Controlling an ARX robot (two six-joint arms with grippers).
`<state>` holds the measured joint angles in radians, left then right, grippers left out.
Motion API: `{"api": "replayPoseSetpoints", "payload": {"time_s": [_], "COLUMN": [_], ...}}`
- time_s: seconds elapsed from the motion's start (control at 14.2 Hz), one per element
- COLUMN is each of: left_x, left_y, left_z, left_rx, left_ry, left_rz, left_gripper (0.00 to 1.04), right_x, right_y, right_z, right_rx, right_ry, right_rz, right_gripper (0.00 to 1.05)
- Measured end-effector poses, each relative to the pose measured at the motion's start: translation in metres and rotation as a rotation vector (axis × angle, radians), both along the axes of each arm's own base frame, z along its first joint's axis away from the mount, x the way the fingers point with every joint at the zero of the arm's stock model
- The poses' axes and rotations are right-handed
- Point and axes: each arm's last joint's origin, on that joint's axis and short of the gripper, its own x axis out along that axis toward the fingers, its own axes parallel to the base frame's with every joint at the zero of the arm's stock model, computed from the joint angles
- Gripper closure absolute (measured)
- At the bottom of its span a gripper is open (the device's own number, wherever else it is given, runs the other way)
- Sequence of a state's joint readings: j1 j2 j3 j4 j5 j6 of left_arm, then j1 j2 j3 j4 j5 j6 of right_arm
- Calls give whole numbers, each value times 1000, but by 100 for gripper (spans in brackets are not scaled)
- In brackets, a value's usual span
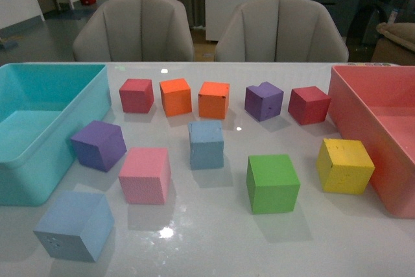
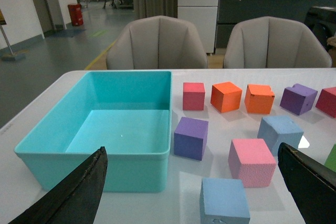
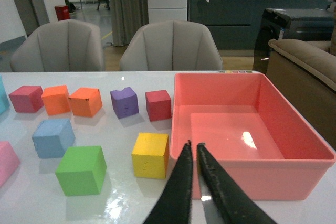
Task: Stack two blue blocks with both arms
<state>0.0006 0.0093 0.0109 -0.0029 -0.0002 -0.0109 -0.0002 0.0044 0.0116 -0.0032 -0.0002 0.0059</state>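
Steel-blue foam cube sits mid-table, upright, touching nothing. Paler periwinkle foam cube, small dents on its near face, sits at the robot's near left, just beside the large turquoise plastic bin and near a pink foam cube. The two blue cubes are well apart, both resting on the white glossy table.

Turquoise bin: left wrist view shows only its own floor and walls. Salmon-pink plastic bin on the right: same in the right wrist view, apart from a light glare.

Left gripper: black fingers spread wide, holding nothing. The periwinkle cube lies between them and close by, with the steel-blue one farther out.

Right gripper: fingers pressed almost together, nothing between them, hanging over the pink bin's near wall. The steel-blue cube is well apart from it, past a yellow foam cube and a green foam cube.

Grippers appear in the wrist views only. Right wrist view shows just the steel-blue cube.
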Motion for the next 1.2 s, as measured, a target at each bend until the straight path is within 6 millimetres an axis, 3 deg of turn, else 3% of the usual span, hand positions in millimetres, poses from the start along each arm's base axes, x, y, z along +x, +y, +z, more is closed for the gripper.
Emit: {"api": "replayPoseSetpoints", "payload": {"time_s": [0.49, 0.57, 0.64, 0.85, 0.99, 1.2], "left_x": [0, 0, 2, 0, 5, 48], "left_y": [0, -2, -6, -15, -27, -50], "left_z": [0, -2, 6, 38, 42, 40], "left_rx": [0, -34, -62, -103, -90, -23], "left_ry": [0, 159, 291, 190, 195, 252], "left_rz": [0, 62, 115, 120, 25, -119], "left_gripper": [7, 7, 7, 7, 7, 7], "right_x": [0, 0, 0, 0, 0, 0], "right_y": [0, 0, 0, 0, 0, 0], "right_z": [0, 0, 0, 0, 0, 0], "right_rx": [0, 0, -1, -1, -1, -1], "right_ry": [0, 1, 0, 0, 0, 0], "right_rz": [0, 0, 0, 0, 0, 0], "right_gripper": [12, 4, 7, 6, 6, 6]}}
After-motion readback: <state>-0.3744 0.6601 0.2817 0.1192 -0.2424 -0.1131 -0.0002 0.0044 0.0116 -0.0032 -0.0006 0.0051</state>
